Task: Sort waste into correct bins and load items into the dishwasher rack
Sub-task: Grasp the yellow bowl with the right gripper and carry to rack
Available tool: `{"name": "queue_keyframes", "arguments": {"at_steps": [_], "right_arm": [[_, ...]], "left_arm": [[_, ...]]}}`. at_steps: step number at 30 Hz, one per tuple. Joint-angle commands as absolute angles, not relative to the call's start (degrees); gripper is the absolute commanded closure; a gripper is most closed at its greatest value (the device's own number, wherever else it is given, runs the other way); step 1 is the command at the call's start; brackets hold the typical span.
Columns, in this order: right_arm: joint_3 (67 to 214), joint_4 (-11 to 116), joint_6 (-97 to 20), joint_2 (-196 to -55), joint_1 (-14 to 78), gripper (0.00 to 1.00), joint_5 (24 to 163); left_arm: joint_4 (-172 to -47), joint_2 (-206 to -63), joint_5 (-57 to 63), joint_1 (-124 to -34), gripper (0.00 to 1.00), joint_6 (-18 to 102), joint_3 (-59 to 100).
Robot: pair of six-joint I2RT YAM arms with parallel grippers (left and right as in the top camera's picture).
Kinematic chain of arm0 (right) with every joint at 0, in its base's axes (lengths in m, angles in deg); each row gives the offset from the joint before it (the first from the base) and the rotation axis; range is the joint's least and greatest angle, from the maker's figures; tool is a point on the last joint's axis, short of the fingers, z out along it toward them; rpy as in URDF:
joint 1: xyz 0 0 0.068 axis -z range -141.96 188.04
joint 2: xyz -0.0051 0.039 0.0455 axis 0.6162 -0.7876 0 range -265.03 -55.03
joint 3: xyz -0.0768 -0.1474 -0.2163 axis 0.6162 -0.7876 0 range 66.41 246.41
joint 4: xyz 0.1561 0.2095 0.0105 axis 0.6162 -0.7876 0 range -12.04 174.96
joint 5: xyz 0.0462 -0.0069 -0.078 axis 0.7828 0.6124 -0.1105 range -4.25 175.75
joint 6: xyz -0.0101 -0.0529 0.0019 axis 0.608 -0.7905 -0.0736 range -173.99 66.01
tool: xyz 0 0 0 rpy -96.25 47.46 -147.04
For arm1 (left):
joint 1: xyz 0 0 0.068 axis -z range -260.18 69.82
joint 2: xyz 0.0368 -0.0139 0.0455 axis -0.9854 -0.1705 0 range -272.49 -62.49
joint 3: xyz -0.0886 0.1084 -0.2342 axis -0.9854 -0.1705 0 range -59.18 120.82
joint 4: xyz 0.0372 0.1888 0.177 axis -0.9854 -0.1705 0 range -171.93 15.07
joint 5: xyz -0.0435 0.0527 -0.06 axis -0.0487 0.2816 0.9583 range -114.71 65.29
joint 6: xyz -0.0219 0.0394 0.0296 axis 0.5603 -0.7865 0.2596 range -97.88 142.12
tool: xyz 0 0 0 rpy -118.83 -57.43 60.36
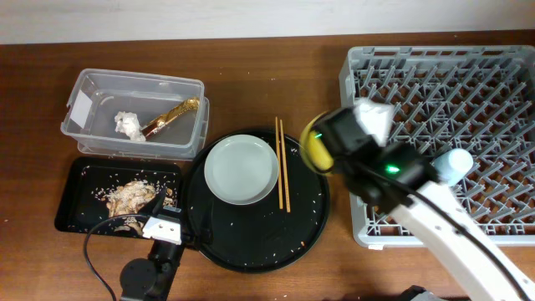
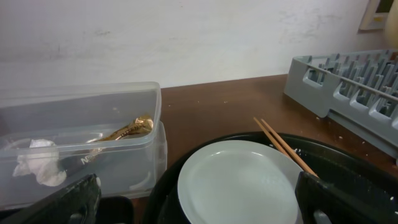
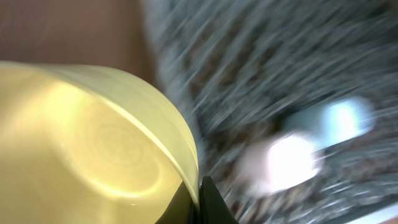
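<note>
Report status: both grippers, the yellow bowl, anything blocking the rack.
Left gripper open, near the plate. Right gripper shut on yellow bowl, just short of the dishwasher rack left wall, not loaded yet. No obstruction seen there.

Robot test bench — wooden table, plain wall.

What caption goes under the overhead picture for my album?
Right gripper holds the yellow bowl beside the dishwasher rack; plate and chopsticks sit on the round black tray.
</note>
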State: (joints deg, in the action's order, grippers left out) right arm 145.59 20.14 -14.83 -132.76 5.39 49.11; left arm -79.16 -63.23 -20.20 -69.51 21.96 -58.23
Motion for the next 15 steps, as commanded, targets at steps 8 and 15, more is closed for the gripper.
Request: {"name": "queue_keyframes", "arguments": {"at_steps": [8,15], "right_arm": [[146.35,42.74,-40.86,-151.21,24.37,0.96,11.25],[146.33,42.31,-41.69,-162.33,27.38,0.96,11.63]], "left_arm": [[-79.03,-62.83,-19.59,-69.83,0.00,22.53,-58.67],[-79.03,-62.83,-19.56,-69.83,0.01,22.53,-58.67]]}}
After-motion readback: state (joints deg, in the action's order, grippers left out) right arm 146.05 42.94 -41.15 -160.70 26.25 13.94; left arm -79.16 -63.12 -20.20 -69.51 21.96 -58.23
